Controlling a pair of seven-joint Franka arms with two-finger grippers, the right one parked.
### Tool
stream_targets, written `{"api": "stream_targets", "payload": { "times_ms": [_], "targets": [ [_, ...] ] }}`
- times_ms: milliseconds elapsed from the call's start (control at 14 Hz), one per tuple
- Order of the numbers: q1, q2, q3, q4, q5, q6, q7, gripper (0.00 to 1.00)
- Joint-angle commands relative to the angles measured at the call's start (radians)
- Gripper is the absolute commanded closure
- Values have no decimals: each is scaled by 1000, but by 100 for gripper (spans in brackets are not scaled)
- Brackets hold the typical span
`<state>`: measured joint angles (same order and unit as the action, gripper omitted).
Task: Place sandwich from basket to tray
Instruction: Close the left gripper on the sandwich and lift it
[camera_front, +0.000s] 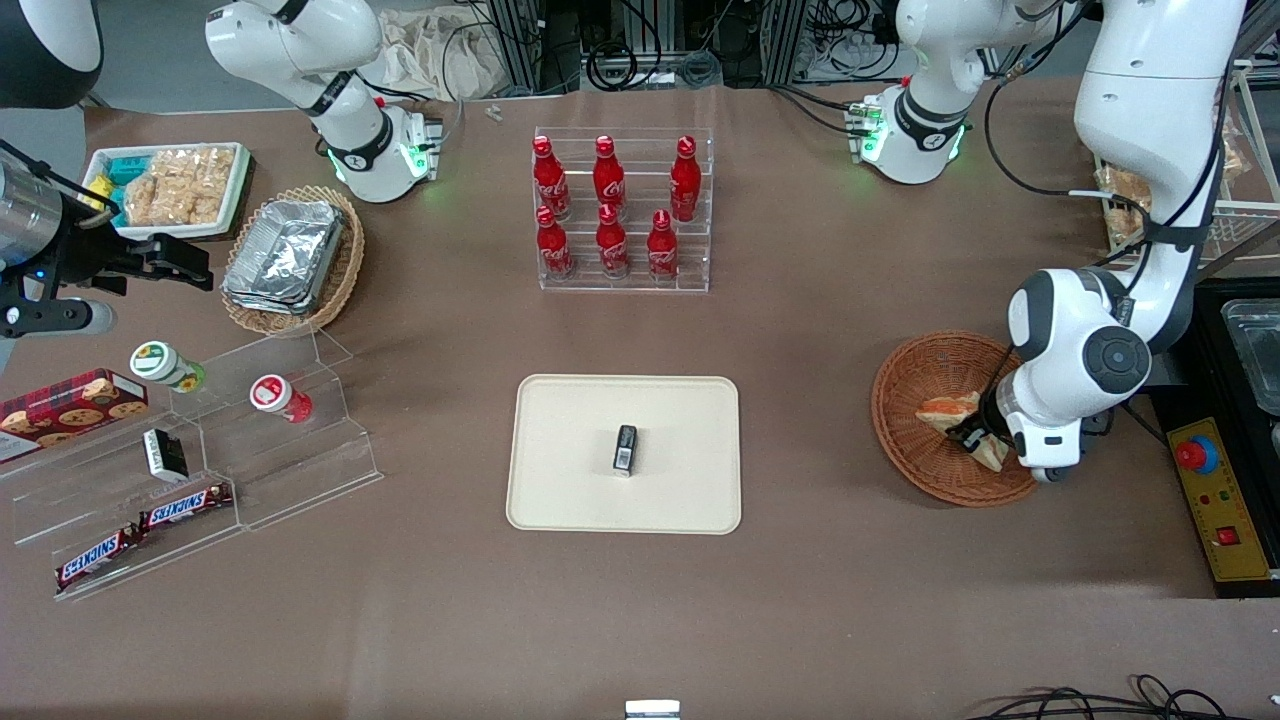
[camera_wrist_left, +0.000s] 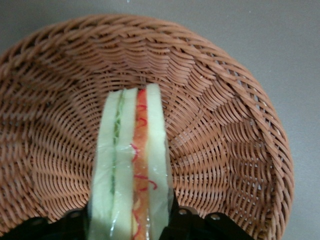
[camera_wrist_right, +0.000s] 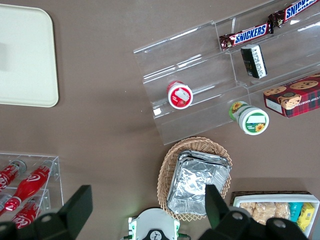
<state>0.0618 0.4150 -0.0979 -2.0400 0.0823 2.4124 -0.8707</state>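
Item one: the basket (camera_front: 915, 420), reddish-brown wicker, round and shallow, which we find toward the working arm's end of the table, well apart from the tray (camera_front: 560, 420). Its rim stands free of other objects on the side facing the tray.

Item two: the sandwich (camera_wrist_left: 131, 165), a wedge of pale bread with orange-red and green layers under clear film. We see it inside the basket, standing on edge between the black fingers (camera_wrist_left: 192, 225) of the gripper (camera_wrist_left: 131, 227), which pinch it from both flat sides. In the front view the sandwich (camera_front: 950, 410) shows partly hidden by the arm's wrist (whether it rests on the weave or is raised just off it, we cannot tell).

Item three: the tray, cream, rounded corners, low rim, lying flat near the middle of the table. A small black box (camera_front: 625, 448) sits at its centre; bare tray surface surrounds the box on every side.

Item four: open brown tabletop (camera_front: 810, 440) between tray and basket. A clear rack of red bottles (camera_front: 612, 210) stands farther from the front camera than the tray.
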Motion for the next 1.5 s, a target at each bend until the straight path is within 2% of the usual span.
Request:
{"api": "stream_targets", "payload": {
  "times_ms": [0,286,714,929,1071,1286,1429],
  "targets": [
    [10,-22,-5,-9,37,20,-5,100],
    [12,-62,-5,0,39,-12,27,100],
    [-8,-191,-29,124,37,-310,131,100],
    [-14,-197,-91,289,36,-540,203,100],
    [-16,-182,-167,410,34,-660,210,100],
    [-39,-142,-262,493,34,-699,258,100],
    [-103,-85,-276,544,33,-699,332,100]
  ]
}}
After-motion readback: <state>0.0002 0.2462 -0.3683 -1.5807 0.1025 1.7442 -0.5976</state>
